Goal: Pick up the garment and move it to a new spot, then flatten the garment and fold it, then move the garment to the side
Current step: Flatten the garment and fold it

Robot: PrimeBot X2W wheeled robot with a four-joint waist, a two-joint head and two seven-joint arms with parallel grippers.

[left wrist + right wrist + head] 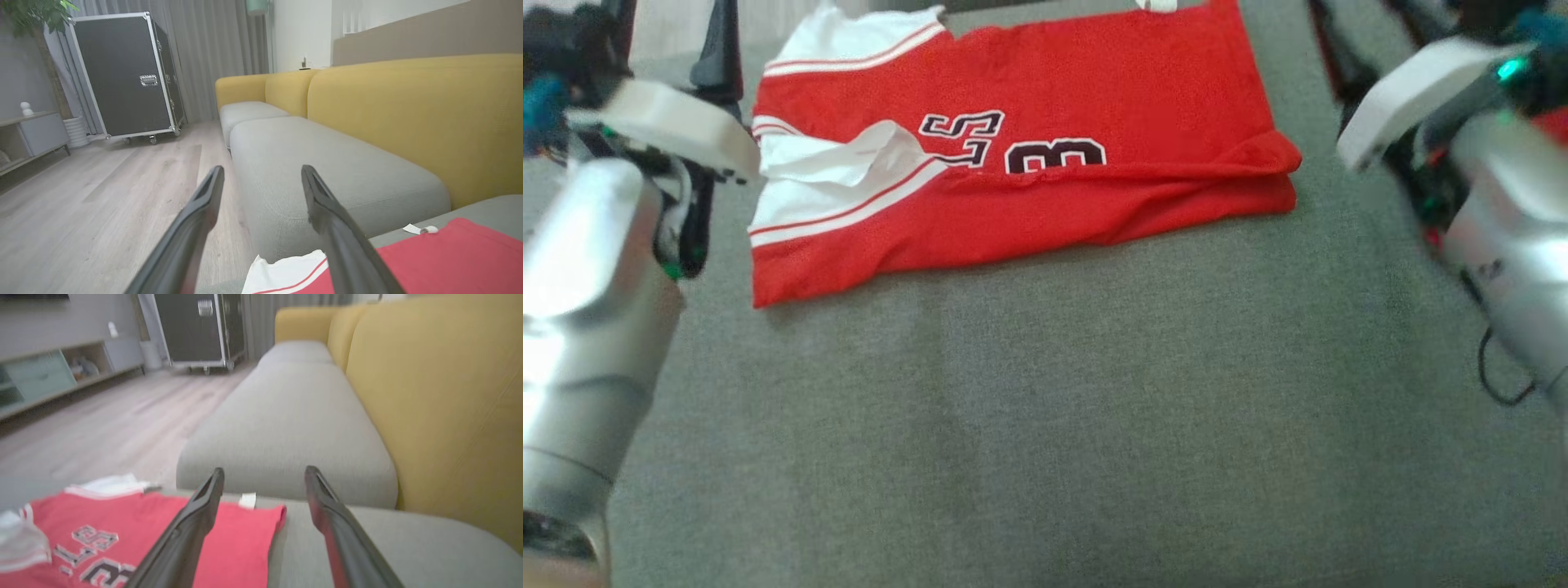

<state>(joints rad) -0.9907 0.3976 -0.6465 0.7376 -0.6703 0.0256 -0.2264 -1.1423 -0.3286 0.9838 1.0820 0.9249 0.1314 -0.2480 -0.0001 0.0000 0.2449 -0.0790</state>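
The left gripper [262, 171] and the right gripper [264, 471] each keep 2 long dark fingers wide apart, with nothing between them. On the grey, coarse-woven seat cushion [1045, 408] lies the red garment [1094, 82], folded into a flat rectangle, with a white striped sleeve. Behind it rises the rounded yellow backrest [408, 102].

Folded red jersey [1094, 90]
Lies flat on grey sofa seat [1045, 425], white striped sleeves at left, dark numerals facing up.
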